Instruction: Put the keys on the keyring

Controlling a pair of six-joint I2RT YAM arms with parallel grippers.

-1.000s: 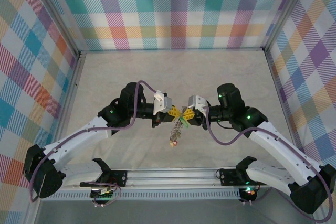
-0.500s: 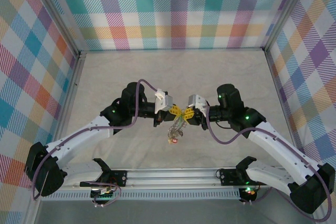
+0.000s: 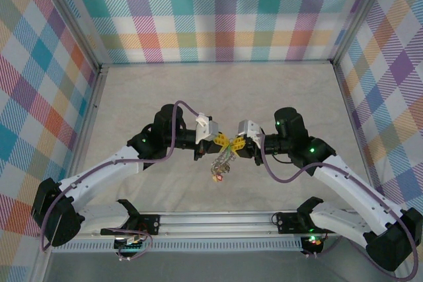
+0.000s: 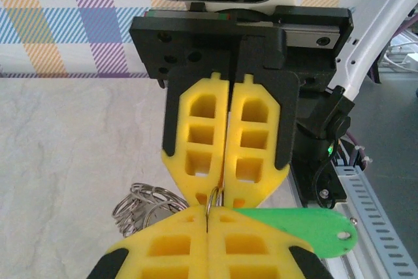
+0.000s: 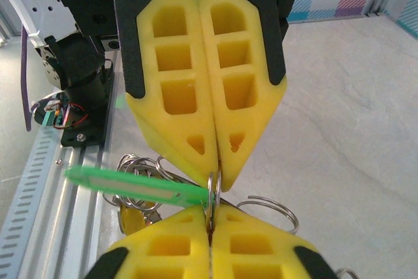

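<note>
**Two hands clenched on one keyring, mid-tabletop**

Left hand (image 3: 222, 139) and right hand (image 3: 235, 144) are facing tip to tip over the tabletop (image 3: 152, 90). Both are clenching the single keyring (image 4: 215, 196), which is showing edge-on as thin wire in the seam between yellow fingers (image 4: 192, 184). The keys (image 3: 220, 166) are hanging in one bunch just beneath the fingertips, too tangled to count. Plaid walls (image 3: 218, 11) are enclosing three sides and a slotted rail (image 3: 218, 219) is running along the near edge. Top view is giving one red tag (image 3: 218, 177); wrist views are giving one green tag (image 5: 134, 184) and several wire loops (image 4: 140, 204)
</note>
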